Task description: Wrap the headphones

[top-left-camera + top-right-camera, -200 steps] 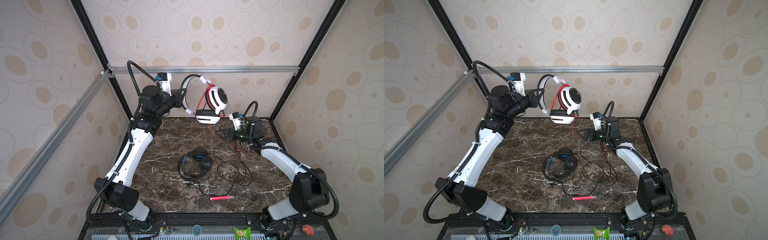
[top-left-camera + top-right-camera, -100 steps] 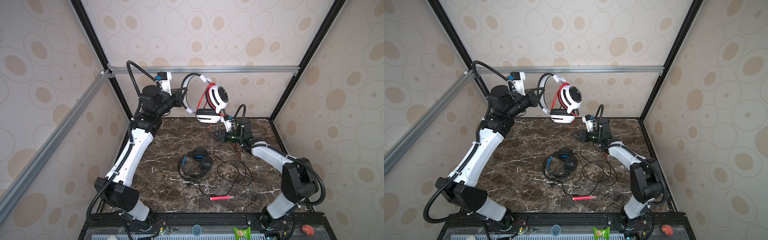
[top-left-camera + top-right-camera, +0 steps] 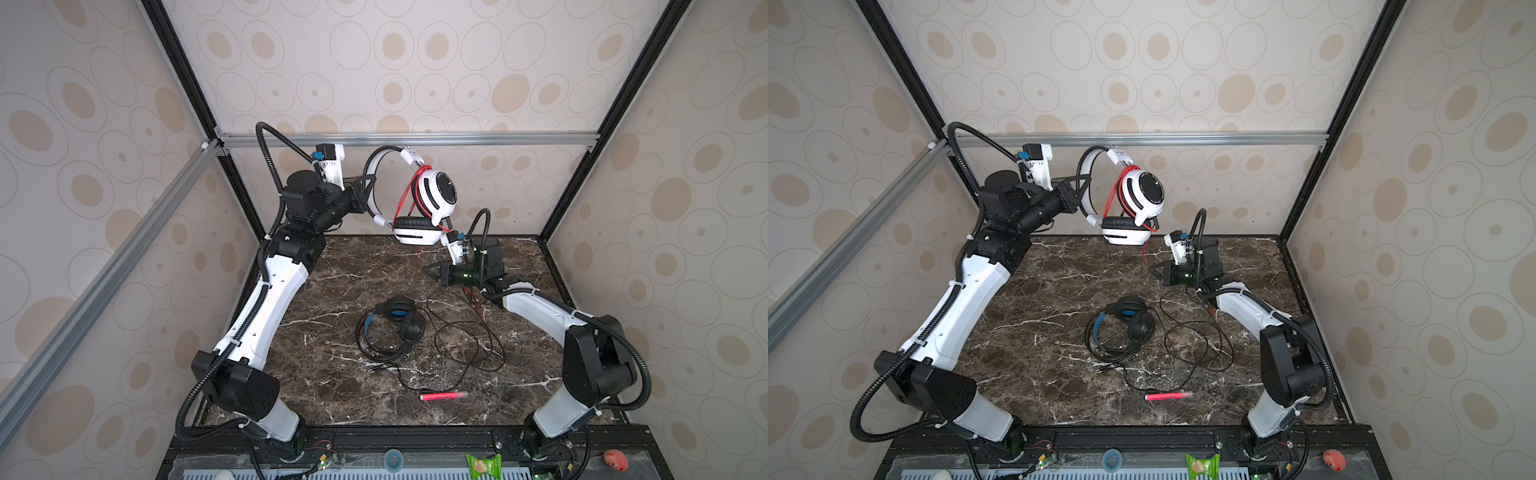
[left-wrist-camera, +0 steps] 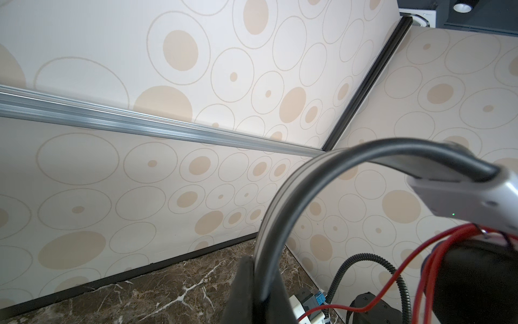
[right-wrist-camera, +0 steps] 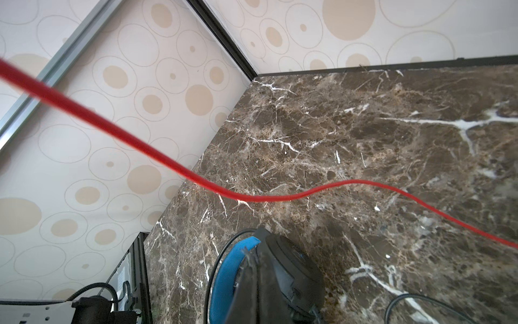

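In both top views my left gripper [image 3: 368, 195] [image 3: 1079, 195] holds the white headphones [image 3: 436, 195] [image 3: 1144, 195] high at the back, shut on the grey band [image 4: 280, 213]. The left wrist view shows the band clamped at that gripper [image 4: 259, 286]. Red cord [image 3: 419, 253] is looped over the ear cups and hangs down to the table. My right gripper [image 3: 428, 270] [image 3: 1152, 269] hovers low just beside the hanging cord, shut, with nothing seen between its jaws. In the right wrist view the red cord [image 5: 168, 162] crosses ahead of the gripper [image 5: 253, 263]. The black headphones [image 3: 399, 324] [image 5: 288, 269] lie mid-table.
The black cord [image 3: 469, 340] sprawls in loose loops right of the black headset. A pink-red pen [image 3: 442, 395] lies near the front edge. An aluminium rail [image 3: 407, 139] runs along the back wall just above the raised headset. Patterned walls close in three sides.
My right gripper has gone from open to shut and slid left toward the hanging red cord. The left gripper and the white headset have stayed put.
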Available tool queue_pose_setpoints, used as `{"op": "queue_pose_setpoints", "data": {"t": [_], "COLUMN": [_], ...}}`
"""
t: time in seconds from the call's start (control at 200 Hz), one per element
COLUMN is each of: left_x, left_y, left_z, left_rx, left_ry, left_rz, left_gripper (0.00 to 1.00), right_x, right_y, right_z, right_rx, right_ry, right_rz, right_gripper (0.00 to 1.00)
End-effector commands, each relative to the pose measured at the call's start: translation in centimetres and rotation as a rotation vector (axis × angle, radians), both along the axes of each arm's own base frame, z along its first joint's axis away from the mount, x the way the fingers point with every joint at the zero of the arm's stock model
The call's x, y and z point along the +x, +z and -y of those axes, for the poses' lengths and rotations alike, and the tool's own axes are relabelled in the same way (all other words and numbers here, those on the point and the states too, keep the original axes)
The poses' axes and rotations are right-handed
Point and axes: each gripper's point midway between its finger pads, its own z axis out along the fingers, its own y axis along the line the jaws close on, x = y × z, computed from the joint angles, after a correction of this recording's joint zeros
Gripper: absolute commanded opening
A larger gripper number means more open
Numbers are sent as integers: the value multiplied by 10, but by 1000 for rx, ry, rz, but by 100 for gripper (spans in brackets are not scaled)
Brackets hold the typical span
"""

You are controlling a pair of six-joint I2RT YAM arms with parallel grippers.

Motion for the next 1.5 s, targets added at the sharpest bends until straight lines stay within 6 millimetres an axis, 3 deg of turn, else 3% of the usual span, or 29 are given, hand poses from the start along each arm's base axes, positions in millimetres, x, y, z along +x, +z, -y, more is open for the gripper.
{"op": "queue_pose_setpoints", "data": {"t": [0.0, 0.68, 0.865, 1.05, 1.125, 1.2, 1.305, 1.495], "left_x": [-14, -7, -6, -8, -7, -6, -8, -8], "left_y": [51, 60, 62, 68, 71, 70, 70, 71], "left_z": [-5, -5, -6, -12, -13, -13, -9, -6], "left_rx": [-91, -140, -152, -166, -168, -160, -150, -148], "left_ry": [-14, -31, -31, -24, -21, -19, -48, -73], "left_rz": [121, 131, 135, 151, 156, 152, 150, 144], "left_gripper": [0, 0, 0, 0, 0, 0, 0, 0], "right_x": [-5, -33, -32, -33, -36, -39, -35, -14], "right_y": [-1, -51, -53, -67, -58, -28, 20, 93], "right_z": [9, 65, 81, 95, 92, 84, 80, 66], "right_rx": [-42, -186, -212, -257, -237, -194, -143, -44], "right_ry": [-21, -142, -180, -217, -185, -131, -123, -105], "right_rz": [4, -125, -124, -176, -146, -48, 94, 229], "right_gripper": [1, 0, 0, 0, 0, 16, 54, 100]}}
